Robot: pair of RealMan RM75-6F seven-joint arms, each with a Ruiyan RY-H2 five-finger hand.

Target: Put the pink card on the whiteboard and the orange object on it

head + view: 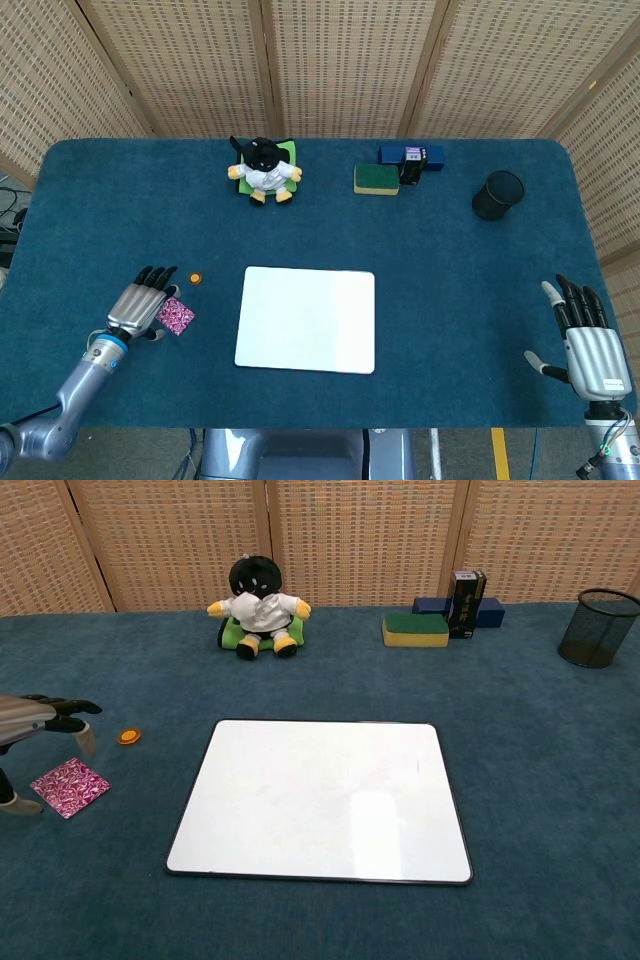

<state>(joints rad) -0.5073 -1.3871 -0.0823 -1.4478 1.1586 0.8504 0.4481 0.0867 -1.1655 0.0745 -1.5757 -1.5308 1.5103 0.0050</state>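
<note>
Hovering over the card (177, 316), the left hand (140, 302) has its fingers spread and holds nothing; in the chest view its fingers (62, 709) reach above the card's left side, and whether they touch it cannot be told; the card lies flat on the table (450, 260), left of the whiteboard (306, 319) and apart from it; the orange object (195, 277) sits just beyond the card, near the fingertips; the right hand (588, 340) is held above the table's right edge, fingers apart, empty.
</note>
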